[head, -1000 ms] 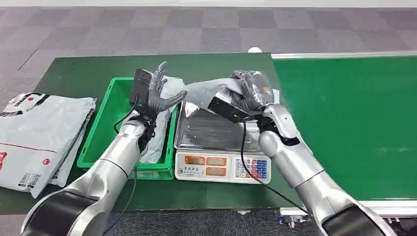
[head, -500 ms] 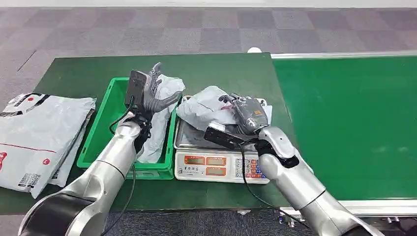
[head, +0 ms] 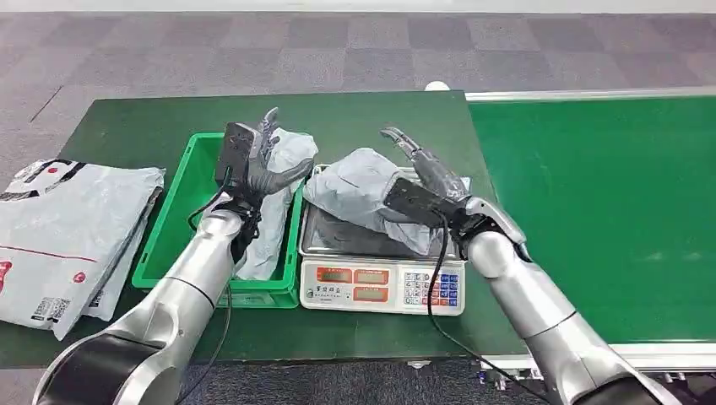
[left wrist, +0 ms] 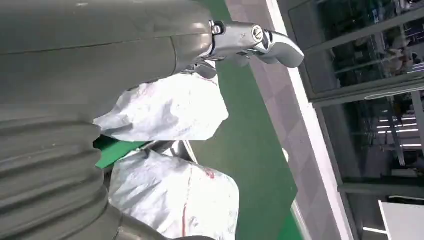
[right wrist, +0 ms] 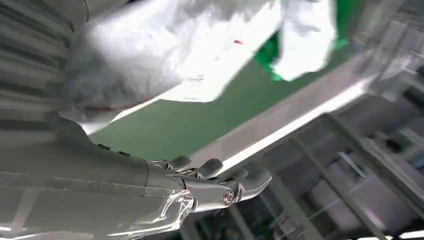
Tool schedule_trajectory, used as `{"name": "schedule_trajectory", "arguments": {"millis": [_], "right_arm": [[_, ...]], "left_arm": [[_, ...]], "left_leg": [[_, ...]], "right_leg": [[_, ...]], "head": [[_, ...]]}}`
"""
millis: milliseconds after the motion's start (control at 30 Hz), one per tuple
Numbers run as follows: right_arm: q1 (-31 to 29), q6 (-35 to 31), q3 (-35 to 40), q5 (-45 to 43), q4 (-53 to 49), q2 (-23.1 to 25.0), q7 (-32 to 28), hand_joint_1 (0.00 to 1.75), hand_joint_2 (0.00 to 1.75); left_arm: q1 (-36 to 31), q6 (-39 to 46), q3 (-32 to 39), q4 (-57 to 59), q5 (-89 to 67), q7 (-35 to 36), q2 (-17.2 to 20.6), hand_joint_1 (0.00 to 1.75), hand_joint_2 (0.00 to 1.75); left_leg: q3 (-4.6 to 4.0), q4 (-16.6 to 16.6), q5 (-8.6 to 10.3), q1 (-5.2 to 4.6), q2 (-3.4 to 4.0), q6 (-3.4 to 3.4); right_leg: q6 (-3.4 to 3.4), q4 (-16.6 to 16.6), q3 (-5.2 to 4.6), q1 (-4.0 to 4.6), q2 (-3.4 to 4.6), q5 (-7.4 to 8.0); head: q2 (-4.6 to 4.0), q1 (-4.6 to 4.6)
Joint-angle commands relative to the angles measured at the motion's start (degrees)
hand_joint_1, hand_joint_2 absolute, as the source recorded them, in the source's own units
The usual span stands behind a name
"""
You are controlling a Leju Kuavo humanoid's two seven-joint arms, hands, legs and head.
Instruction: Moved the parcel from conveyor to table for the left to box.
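Note:
A crumpled grey parcel (head: 359, 192) lies on the steel tray of the weighing scale (head: 380, 283); it also appears as the parcel (left wrist: 175, 200) and, blurred, as the parcel (right wrist: 175, 55). My right hand (head: 424, 171) is beside its right side with fingers stretched out and holds nothing. Over the green bin (head: 169, 240), my left hand (head: 263, 160) is raised with fingers spread and empty. A second grey parcel (head: 283, 202) lies in the bin against its right wall, just behind the left hand; the left wrist view shows it as the bin parcel (left wrist: 165, 107).
A stack of flat grey mailers (head: 67, 228) lies at the table's left end. The green conveyor belt (head: 608, 211) runs along the right, edged by a metal rail. A black cable hangs from each wrist. Grey carpet floor lies beyond the table.
My right hand lowered the parcel onto the scale tray, let it go and opened its fingers. The left hand shifted slightly left and stayed raised over the bin.

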Motion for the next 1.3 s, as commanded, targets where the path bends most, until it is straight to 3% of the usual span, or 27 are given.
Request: {"name": "schedule_trajectory", "arguments": {"millis": [33, 533, 733, 833, 933, 1100, 1167, 1300], "right_arm": [[-6.54, 4.52, -7.7, -11.94, 7.72, 0.26, -2.22, 0.0, 1.75], [-10.84, 14.22, -7.72, -27.3, 17.84, -0.04, -4.7, 0.0, 1.75], [-11.48, 1.06, -12.54, -24.99, 31.64, -0.82, -10.75, 0.0, 1.75], [-12.83, -11.18, -13.75, -19.36, 37.87, 0.89, -13.43, 0.0, 1.75], [-12.87, -11.28, -13.7, -19.28, 37.83, 1.1, -13.47, 0.0, 1.75], [-12.48, -20.41, -16.3, -14.41, 40.95, 2.26, -12.28, 0.0, 1.75], [-12.65, -20.41, -16.68, -14.14, 41.35, 2.37, -12.36, 0.0, 1.75], [-13.59, -19.34, -19.52, -11.19, 42.92, 2.92, -11.8, 0.0, 1.75]], "left_arm": [[-3.21, -0.99, -0.31, 2.69, -0.7, 0.4, -0.99, 0.0, 1.75], [-4.15, -1.2, -3.01, 2.61, -1.01, 0.95, -2.03, 0.0, 1.75], [-5.01, 2.39, -8.01, 3.94, -3.96, 3.85, -1.96, 0.0, 1.75], [-5.78, 4.81, -9.0, 4.9, -4.43, 4.69, -2.42, 0.0, 1.75], [-5.79, 4.91, -9.03, 4.89, -4.45, 4.71, -2.53, 0.0, 1.75], [-6.47, 3.4, -13.45, 5.33, -8.61, 3.89, -2.72, 0.0, 1.75], [-6.76, 3.11, -13.8, 5.52, -9.0, 3.87, -2.8, 0.0, 1.75], [-10.27, 0.17, -20.83, 8.29, -17.93, 6.09, -3.4, 0.0, 1.75]], "left_leg": [[0.02, 0.04, -0.02, 0.01, -0.01, 0.03], [0.16, -0.02, -0.01, 0.04, 0.04, 0.05], [0.17, -0.03, 0.03, 0.08, -0.13, 0.05], [0.12, 0.0, 0.02, 0.06, -0.1, 0.03], [0.04, 0.03, 0.0, 0.01, -0.02, 0.02], [0.17, -0.02, -0.03, 0.0, 0.05, 0.0], [0.18, -0.04, -0.01, 0.0, 0.0, 0.0], [0.02, 0.05, -0.02, -0.04, 0.03, 0.02]], "right_leg": [[-0.01, 0.01, 0.04, 0.01, -0.02, -0.01], [-0.04, -0.1, 0.19, 0.06, 0.04, 0.04], [-0.03, -0.16, 0.28, 0.09, -0.13, 0.04], [-0.03, -0.11, 0.2, 0.07, -0.1, 0.04], [-0.02, -0.05, 0.1, 0.02, -0.02, 0.04], [-0.06, -0.1, 0.2, 0.04, 0.04, 0.03], [-0.07, -0.11, 0.21, 0.06, -0.01, 0.03], [-0.02, -0.02, 0.04, 0.04, 0.02, 0.04]], "head": [[0.0, 0.0], [0.0, 0.0], [0.0, 0.0], [0.0, 0.0], [0.0, 0.0], [0.0, 0.0], [0.0, 0.0], [0.0, 0.0]]}}
